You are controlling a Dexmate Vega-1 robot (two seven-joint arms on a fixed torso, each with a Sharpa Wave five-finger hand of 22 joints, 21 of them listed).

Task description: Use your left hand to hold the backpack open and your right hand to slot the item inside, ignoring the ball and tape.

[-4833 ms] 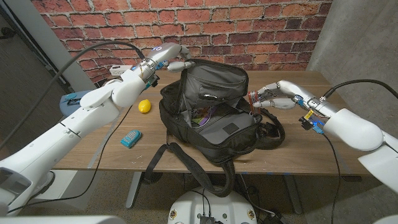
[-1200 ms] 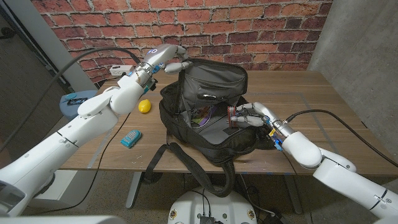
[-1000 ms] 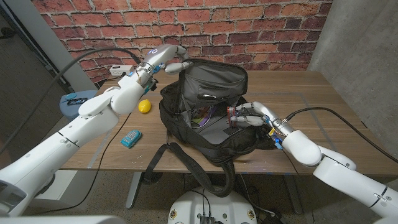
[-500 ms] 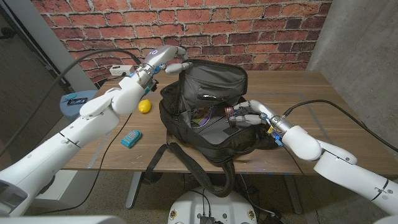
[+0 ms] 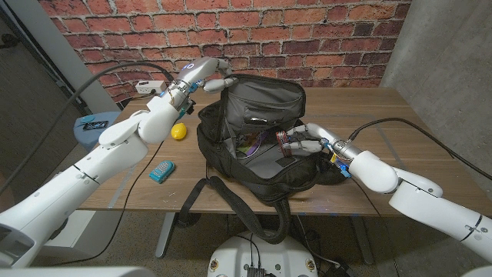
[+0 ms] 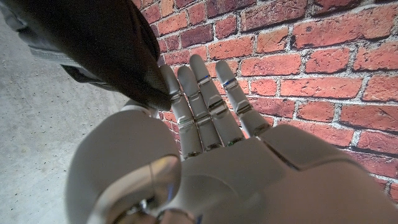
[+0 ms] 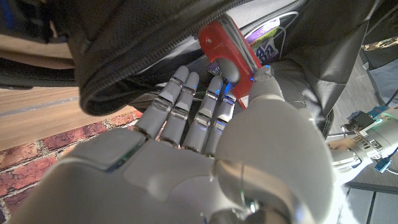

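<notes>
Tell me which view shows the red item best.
The right wrist view: the red item is close and large, pinched by the right hand at the backpack opening. The head view shows it small; the left wrist view gives no look at it.

- A red brick wall runs behind the wooden worktop.
- A grey concrete wall stands at the right.
- Grey floor lies below.

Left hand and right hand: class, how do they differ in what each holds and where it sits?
The left hand grips the backpack flap's top edge, raised near the brick wall; the right hand holds a red item low at the bag's opening. The left hand touches black fabric, the right a hard red object. Both are white.
</notes>
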